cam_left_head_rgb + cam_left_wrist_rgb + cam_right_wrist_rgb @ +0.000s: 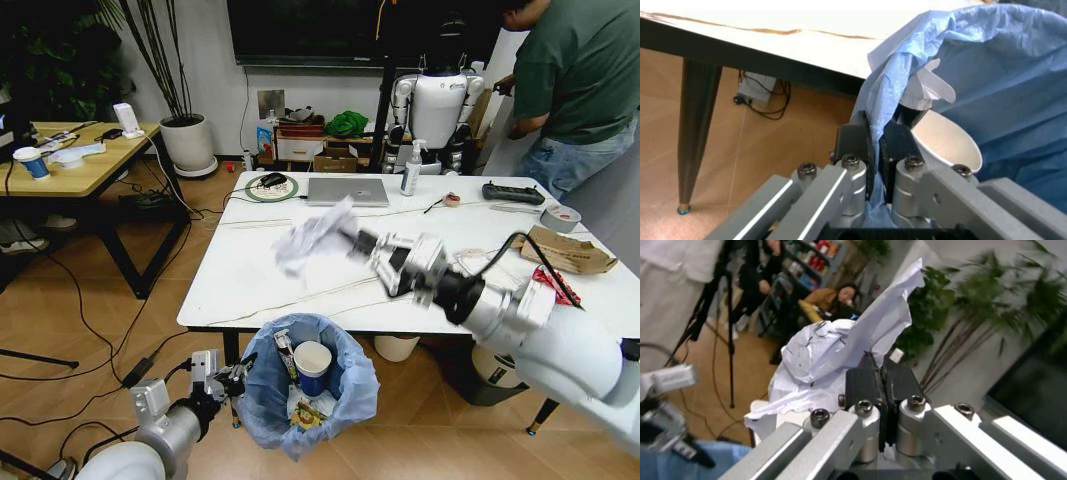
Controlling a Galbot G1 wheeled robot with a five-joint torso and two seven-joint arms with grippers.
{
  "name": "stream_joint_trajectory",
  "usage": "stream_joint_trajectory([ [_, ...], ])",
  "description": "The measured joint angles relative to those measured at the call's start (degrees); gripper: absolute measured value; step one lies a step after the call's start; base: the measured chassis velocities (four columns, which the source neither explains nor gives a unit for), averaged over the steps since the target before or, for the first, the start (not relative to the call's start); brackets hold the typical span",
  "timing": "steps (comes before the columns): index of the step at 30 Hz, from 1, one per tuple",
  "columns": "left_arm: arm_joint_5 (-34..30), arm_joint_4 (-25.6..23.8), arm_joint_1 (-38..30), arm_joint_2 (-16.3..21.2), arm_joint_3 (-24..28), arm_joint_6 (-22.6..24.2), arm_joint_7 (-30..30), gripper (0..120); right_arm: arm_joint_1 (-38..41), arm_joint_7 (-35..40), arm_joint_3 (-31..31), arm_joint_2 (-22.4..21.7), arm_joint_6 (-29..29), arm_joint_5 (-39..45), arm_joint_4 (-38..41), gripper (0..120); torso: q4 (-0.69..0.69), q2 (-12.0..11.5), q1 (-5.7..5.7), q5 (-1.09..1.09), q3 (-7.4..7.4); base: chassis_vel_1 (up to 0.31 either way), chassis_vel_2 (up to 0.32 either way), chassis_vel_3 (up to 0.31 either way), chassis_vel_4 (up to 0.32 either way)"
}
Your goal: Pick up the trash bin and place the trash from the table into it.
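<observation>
Crumpled white paper [315, 236] sits pinched in right pincer [352, 243]; left pincer [238, 379] clamps trash bin's [352, 394] ruffled blue liner.

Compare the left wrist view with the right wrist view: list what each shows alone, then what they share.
Left wrist view alone: the left gripper clamped on the trash bin bag's ruffled rim, beside the table edge and its black leg. Right wrist view alone: the right gripper pinching a crumpled white paper, with plants behind. Both share: fingers closed on something, and the light blue bag.
</observation>
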Motion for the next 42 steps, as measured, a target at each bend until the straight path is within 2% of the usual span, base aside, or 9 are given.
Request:
stream_joint_trajectory([
  [5, 0.3, 0.7, -0.4, 0.2, 0.6, 0.4, 0.6, 0, -1.7, -3.6, -0.3, -0.5, 3.6, -8.2, -1.5, 0, 0.01, 0.0, 0.01, 0.02, 0.01, 0.0, 0.0, 0.0, 0.0],
  [10, 0.2, 1.2, -1.5, 0.0, 1.7, 0.5, 1.6, 0, -1.9, -5.0, -1.6, -1.0, 4.8, -11.9, -1.8, 0, 0.0, 0.0, 0.01, -0.01, 0.01, 0.0, 0.0, 0.0, 0.0],
  [28, 0.2, 1.5, -1.2, -0.3, 2.4, 0.2, 3.8, 0, -1.4, -7.5, -5.0, 1.2, 8.4, -15.6, -5.0, 0, 0.01, 0.0, 0.01, 0.0, 0.01, 0.0, 0.0, 0.0, 0.0],
  [30, 0.2, 1.1, -0.7, -0.4, 2.2, 0.2, 3.6, 0, -1.5, -7.6, -4.9, 1.2, 8.6, -15.5, -5.2, 10, 0.01, 0.0, 0.01, 0.0, 0.01, 0.0, 0.0, 0.0, 0.0],
  [33, 0.3, 0.9, -0.4, -0.4, 2.0, 0.2, 3.5, 0, -1.6, -7.6, -4.9, 1.2, 9.0, -15.5, -5.3, 16, 0.01, 0.0, 0.01, 0.0, 0.01, 0.0, 0.0, 0.0, 0.0],
  [37, 0.4, 0.4, -0.1, -0.6, 1.6, 0.2, 3.2, 0, -2.0, -7.7, -4.8, 1.4, 10.0, -15.3, -5.7, 36, 0.01, 0.0, 0.01, 0.0, 0.01, 0.0, 0.0, 0.0, 0.0],
  [39, 0.5, 0.4, 0.0, -0.7, 1.5, 0.2, 3.1, 0, -2.2, -7.7, -4.7, 1.5, 10.2, -15.3, -5.7, 38, 0.01, 0.0, 0.01, -0.01, 0.01, 0.0, 0.0, 0.0, 0.0],
  [42, 1.0, 0.4, 0.3, -0.9, 1.2, 0.2, 2.9, 0, -3.2, -7.7, -3.7, 2.3, 11.7, -13.1, -6.9, 51, 0.0, 0.0, 0.01, -0.01, 0.01, 0.0, 0.0, 0.0, 0.0],
])
